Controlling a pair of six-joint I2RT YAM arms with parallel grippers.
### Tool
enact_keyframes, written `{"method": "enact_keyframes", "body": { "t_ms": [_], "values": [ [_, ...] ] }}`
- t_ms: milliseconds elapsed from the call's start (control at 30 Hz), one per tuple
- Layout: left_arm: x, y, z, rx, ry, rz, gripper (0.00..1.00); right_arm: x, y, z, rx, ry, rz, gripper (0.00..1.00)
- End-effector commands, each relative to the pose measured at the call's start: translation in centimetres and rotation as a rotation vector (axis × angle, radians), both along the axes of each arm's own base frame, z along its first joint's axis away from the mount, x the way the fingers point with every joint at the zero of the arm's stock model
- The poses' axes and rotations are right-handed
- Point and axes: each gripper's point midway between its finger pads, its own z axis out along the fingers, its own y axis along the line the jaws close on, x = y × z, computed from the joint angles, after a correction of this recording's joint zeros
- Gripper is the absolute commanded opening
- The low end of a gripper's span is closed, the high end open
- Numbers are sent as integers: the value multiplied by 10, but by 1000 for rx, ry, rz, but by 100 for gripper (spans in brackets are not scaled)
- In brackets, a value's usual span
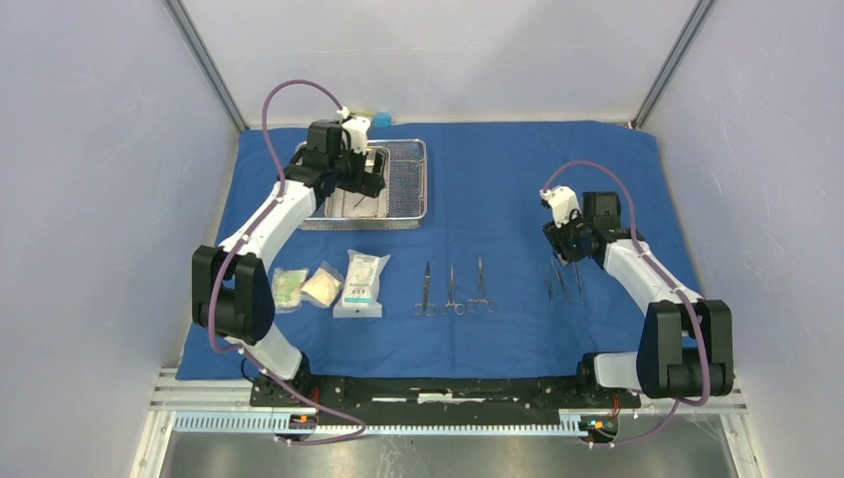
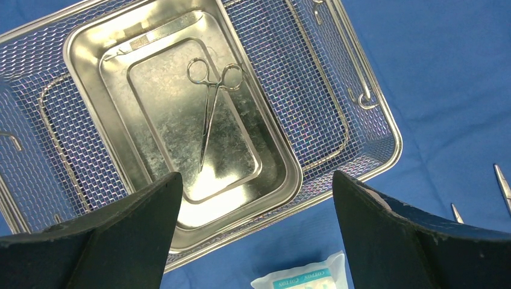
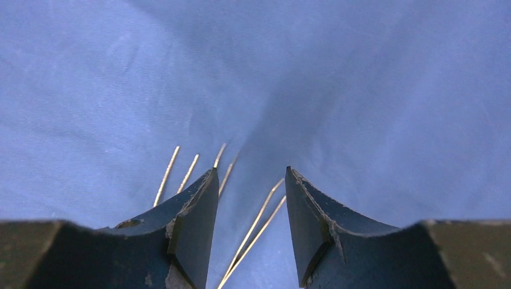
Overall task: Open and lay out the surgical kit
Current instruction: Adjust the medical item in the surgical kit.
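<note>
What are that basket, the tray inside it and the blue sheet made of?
Basket: woven wire mesh, apparently steel; shiny see-through grid.
Tray: polished sheet metal, likely stainless steel; mirror-like glare.
Sheet: matte blue fabric, exact kind unclear; soft creases.

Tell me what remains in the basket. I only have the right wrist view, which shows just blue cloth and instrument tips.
Observer: One scissor-like instrument lies in the steel pan, which sits inside the mesh basket.
Operator: Where is the left gripper?
Observer: The left gripper hangs open above that pan.
Operator: What is laid out at the centre of the cloth?
Observer: Three instruments lie in a row there, with three packets to their left.
</note>
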Motion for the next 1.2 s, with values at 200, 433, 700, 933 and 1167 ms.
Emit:
{"method": "enact_keyframes", "body": {
  "t_ms": [200, 433, 700, 933, 1167],
  "values": [
    [7, -5, 13, -42, -15, 4, 100, 11, 5, -14, -42, -28, 40, 48],
    [4, -8, 12, -52, -3, -7, 100, 7, 7, -22, -46, -14, 47, 47],
    [3, -10, 13, -63, 2, -13, 100, 1, 4, -32, -68, 6, 41, 45],
    [3, -11, 13, -67, 3, -15, 100, -3, 5, -36, -60, 16, 43, 41],
    [3, -11, 14, -67, 1, -17, 100, -4, 6, -40, -56, 33, 43, 37]
  ]
}}
